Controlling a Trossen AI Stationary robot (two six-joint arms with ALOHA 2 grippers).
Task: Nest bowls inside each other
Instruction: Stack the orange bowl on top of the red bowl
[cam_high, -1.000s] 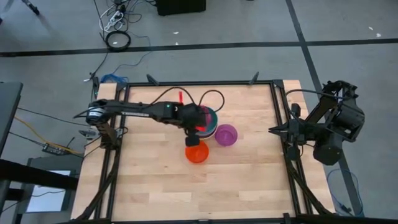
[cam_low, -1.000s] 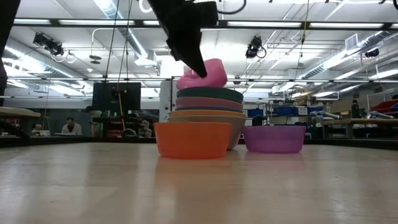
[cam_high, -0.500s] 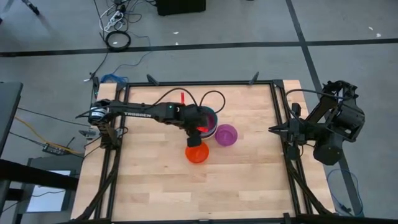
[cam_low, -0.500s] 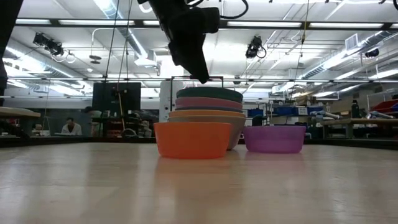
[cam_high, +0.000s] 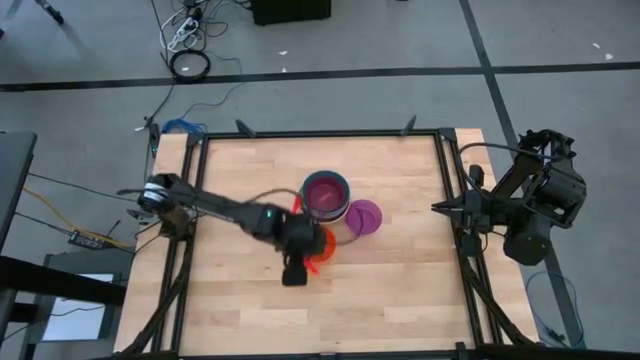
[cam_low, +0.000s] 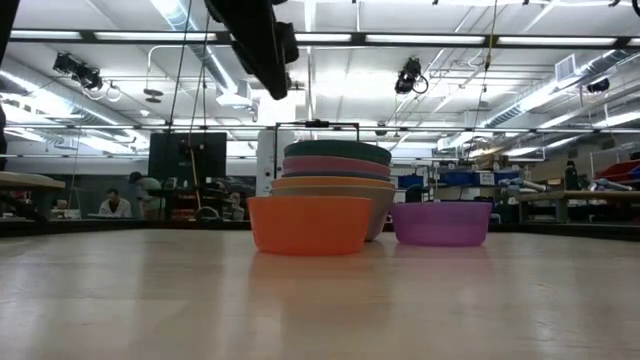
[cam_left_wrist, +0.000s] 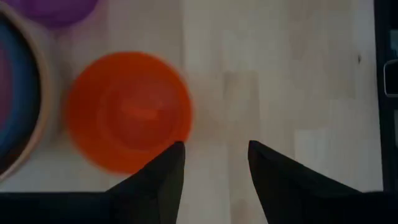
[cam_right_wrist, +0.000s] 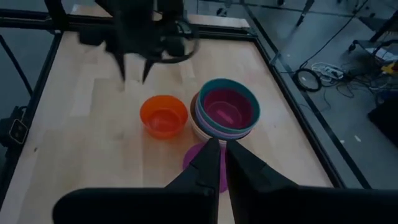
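A stack of larger bowls (cam_high: 326, 195) stands mid-table, teal on top, with the magenta bowl (cam_right_wrist: 227, 107) lying inside it. The red-orange bowl (cam_left_wrist: 127, 112) and the purple bowl (cam_high: 364, 216) rest on their bases on the wood beside the stack. My left gripper (cam_left_wrist: 214, 155) hovers open above the bare table next to the red-orange bowl, on the side away from the stack, and touches nothing. It also shows in the right wrist view (cam_right_wrist: 134, 68). My right gripper (cam_right_wrist: 219, 163) waits shut at the table's right edge (cam_high: 440, 210).
A black metal frame (cam_high: 440, 170) rims the wooden table (cam_high: 240, 300). Bare wood lies toward the near edge and on both sides of the bowls. In the low view the red-orange bowl (cam_low: 308, 223) stands in front of the stack (cam_low: 335, 170), the purple bowl (cam_low: 443, 222) to its right.
My left gripper held the magenta bowl tilted above the stack, opened and let it go. The bowl dropped into the teal bowl. The gripper then swung toward the table's near edge, past the red-orange bowl, staying high and open.
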